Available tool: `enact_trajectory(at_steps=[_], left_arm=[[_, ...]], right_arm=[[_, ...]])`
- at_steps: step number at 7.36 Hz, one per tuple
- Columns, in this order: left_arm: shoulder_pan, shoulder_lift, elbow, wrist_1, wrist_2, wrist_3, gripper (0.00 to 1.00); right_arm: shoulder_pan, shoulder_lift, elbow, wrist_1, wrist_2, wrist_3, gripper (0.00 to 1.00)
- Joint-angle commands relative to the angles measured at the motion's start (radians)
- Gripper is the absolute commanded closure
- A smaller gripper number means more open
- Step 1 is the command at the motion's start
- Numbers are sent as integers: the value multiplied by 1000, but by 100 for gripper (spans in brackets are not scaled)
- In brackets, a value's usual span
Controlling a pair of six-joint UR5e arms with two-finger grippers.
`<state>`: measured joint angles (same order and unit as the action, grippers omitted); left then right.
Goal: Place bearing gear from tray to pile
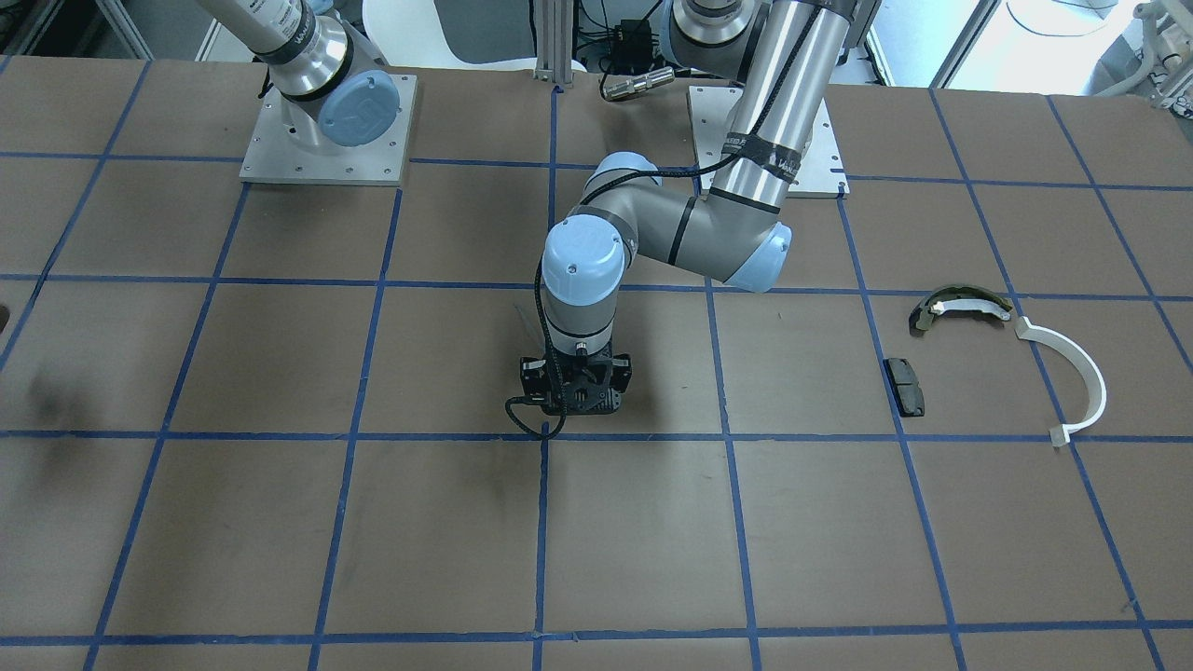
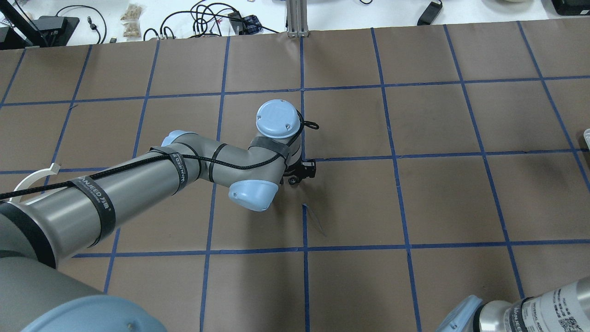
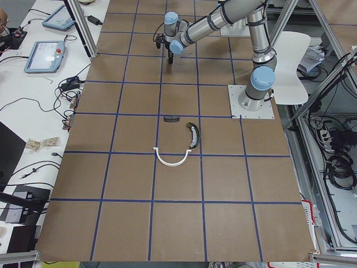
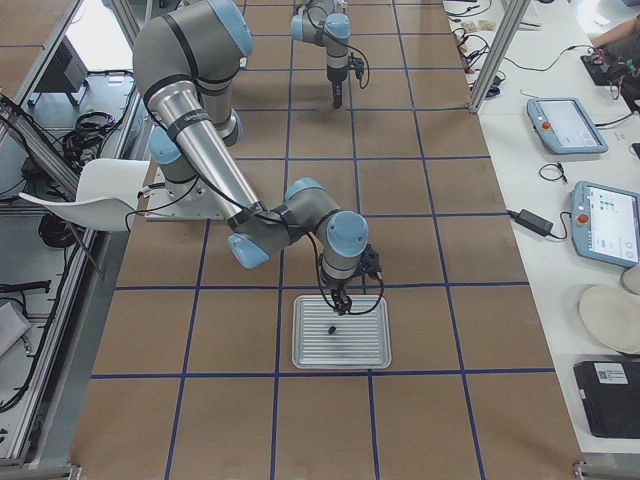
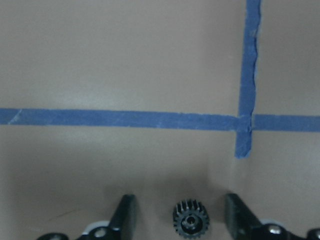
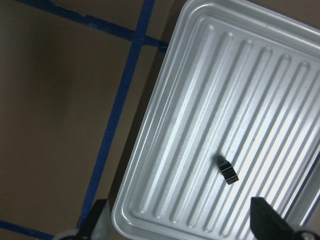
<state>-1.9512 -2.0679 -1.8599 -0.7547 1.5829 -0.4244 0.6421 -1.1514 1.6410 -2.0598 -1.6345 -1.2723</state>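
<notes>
Two small black bearing gears show. One (image 6: pixel 228 171) lies on the ribbed silver tray (image 6: pixel 200 100), below my right gripper (image 6: pixel 180 222), which hovers open over the tray (image 4: pixel 365 350). The other gear (image 5: pixel 191 219) rests on the brown table between the fingers of my open left gripper (image 5: pixel 180 212), untouched by either finger. That gripper (image 1: pixel 575 396) points straight down at the table's middle. The pile lies apart from it: a white half-ring arc (image 1: pixel 1072 373), an olive-and-white shoe (image 1: pixel 960 306) and a dark pad (image 1: pixel 905 386).
Blue tape lines (image 5: pixel 247 75) grid the brown table. The left arm's elbow (image 2: pixel 249 193) is raised high above the table. Tablets and cables (image 4: pixel 565 125) lie on the white bench beyond the table's far edge, and a white chair (image 4: pixel 95 190) stands behind the bases.
</notes>
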Motion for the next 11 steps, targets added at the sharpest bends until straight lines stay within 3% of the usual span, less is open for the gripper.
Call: enact_trajectory(at_steps=[1,3,6,8,10,11], left_arm=[[14,21,11,-2,-1,9,100],[143,69,95,-180,-4,128,100],[399,144,331,-676,-6,400,100],[562,178,343,-752,35,609,100],[772,169,289,-746,81,859,100],[843,143,263,-695,88,909,100]], right_arm=[[-12,82,-84,-10,-7,-54,0],[-25,162,-170,-8,-5,-75,0],[-24,174,-158,-8,-5,-75,11],[-24,187,-138,-10,-7,-73,11],[-24,202,-138,-10,-8,-75,19],[-25,213,-138,-10,-10,-82,27]])
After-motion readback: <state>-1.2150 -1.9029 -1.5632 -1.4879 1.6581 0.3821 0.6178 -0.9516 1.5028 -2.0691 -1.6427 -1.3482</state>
